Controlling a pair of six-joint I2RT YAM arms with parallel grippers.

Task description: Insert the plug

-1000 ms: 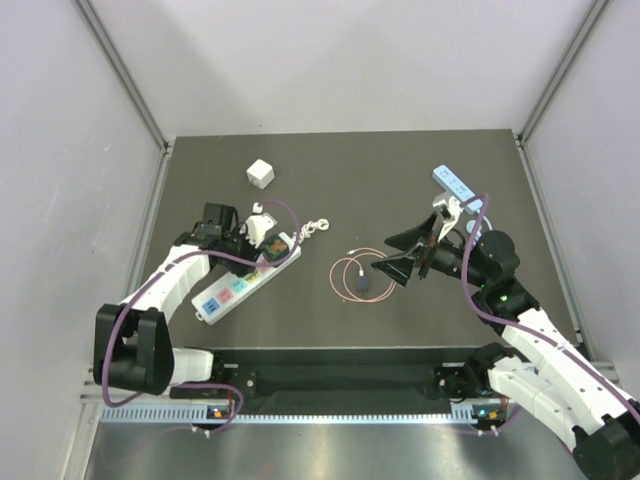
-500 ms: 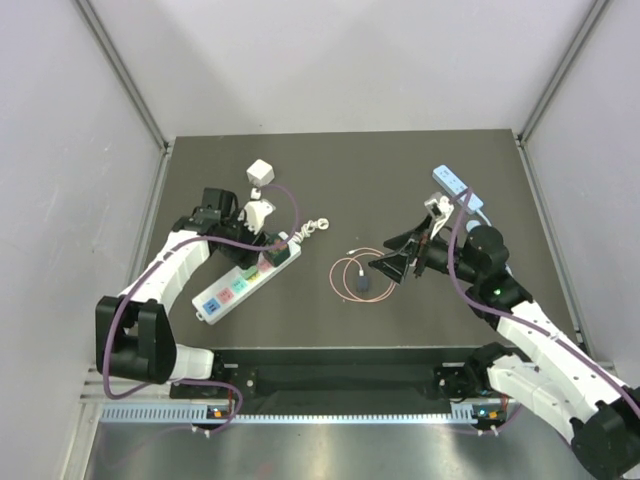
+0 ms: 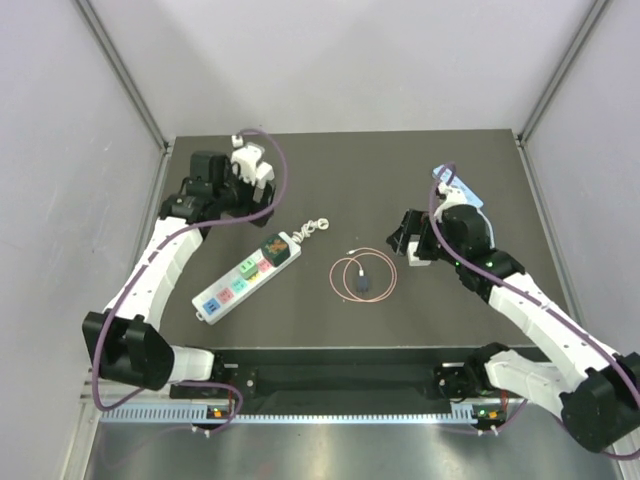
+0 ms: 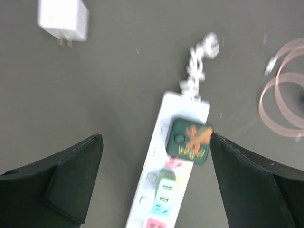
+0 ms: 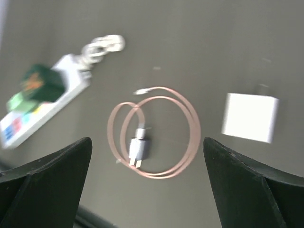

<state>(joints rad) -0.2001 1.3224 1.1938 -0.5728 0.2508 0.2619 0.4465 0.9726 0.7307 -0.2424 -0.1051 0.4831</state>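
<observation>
The power strip point(image 3: 232, 287) lies diagonally near the arm bases, with the green plug point(image 3: 275, 247) apparently seated at its far end. Just beside it coils a pink cable point(image 3: 366, 277). The right gripper point(image 5: 147, 140) hovers spread wide; farther back, the left gripper point(image 4: 156, 137) gapes likewise.

Green square plug point(image 4: 191, 141) — flat on the white power strip point(image 4: 155, 161), cord end.

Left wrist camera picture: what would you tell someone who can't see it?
A white power strip with a green plug on its far end lies below the open left gripper. A white charger sits top left, a pink cable coil at right.
</observation>
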